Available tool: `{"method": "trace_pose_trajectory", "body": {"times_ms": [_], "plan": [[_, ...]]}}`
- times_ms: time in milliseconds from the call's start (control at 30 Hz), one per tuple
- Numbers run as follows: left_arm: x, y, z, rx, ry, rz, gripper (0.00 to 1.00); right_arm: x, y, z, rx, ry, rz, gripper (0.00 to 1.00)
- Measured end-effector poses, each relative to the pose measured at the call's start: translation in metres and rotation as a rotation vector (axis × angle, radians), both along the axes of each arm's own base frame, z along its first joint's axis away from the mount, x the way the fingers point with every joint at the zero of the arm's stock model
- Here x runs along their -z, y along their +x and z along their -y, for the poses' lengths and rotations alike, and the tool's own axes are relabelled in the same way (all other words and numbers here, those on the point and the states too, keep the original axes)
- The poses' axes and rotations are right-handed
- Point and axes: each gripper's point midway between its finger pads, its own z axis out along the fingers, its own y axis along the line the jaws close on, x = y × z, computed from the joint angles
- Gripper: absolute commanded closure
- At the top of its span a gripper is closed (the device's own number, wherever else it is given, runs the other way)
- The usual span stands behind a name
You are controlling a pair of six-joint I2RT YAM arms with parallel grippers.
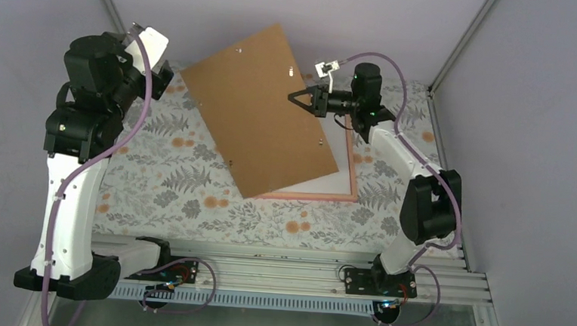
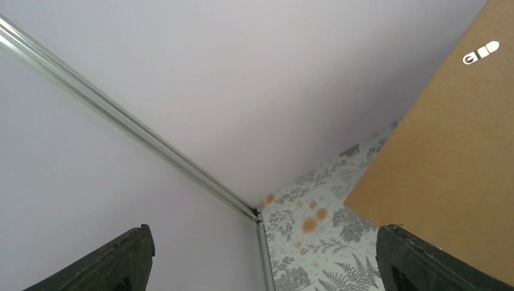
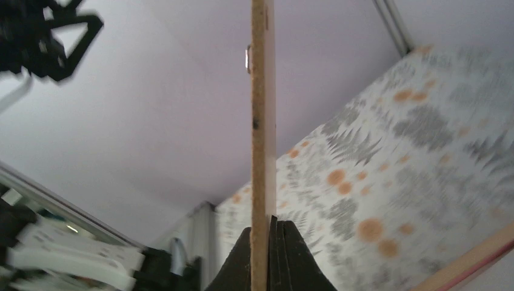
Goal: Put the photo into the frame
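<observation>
As the brown board [image 1: 262, 108] is pinched at one edge by the right gripper [image 1: 298, 97] alone, the left gripper [image 2: 265, 242] being open, it could be dropped

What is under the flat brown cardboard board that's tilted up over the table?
A white sheet inside the thin pink rectangular frame, lying on the floral cloth. The brown cardboard board hides most of both, so anything else in the frame can't be seen.
</observation>
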Motion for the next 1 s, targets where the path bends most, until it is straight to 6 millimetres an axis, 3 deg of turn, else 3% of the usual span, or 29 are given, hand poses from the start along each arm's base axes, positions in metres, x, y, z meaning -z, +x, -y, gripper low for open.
{"method": "trace_pose_trajectory", "body": {"times_ms": [133,300,367,500,700,1000], "plan": [[0.026,0.010,0.000,-0.010,-0.025,-0.039,0.09,0.036,0.008,0.011,0.044,0.049,-0.298,0.96],[0.101,0.016,0.005,0.006,-0.021,-0.187,0.09,0.092,0.022,0.037,0.136,0.100,-0.652,0.96],[0.128,0.016,0.008,0.022,-0.023,-0.248,0.08,0.103,0.035,0.053,0.189,0.129,-0.725,0.96],[0.160,0.014,0.014,0.049,-0.035,-0.322,0.08,0.105,0.061,0.085,0.287,0.185,-0.770,0.96],[0.184,0.013,0.017,0.066,-0.043,-0.376,0.07,0.098,0.077,0.109,0.342,0.186,-0.714,0.96],[0.195,0.013,0.021,0.094,-0.091,-0.395,0.07,0.131,0.083,0.137,0.402,0.125,-0.727,0.96]]}}
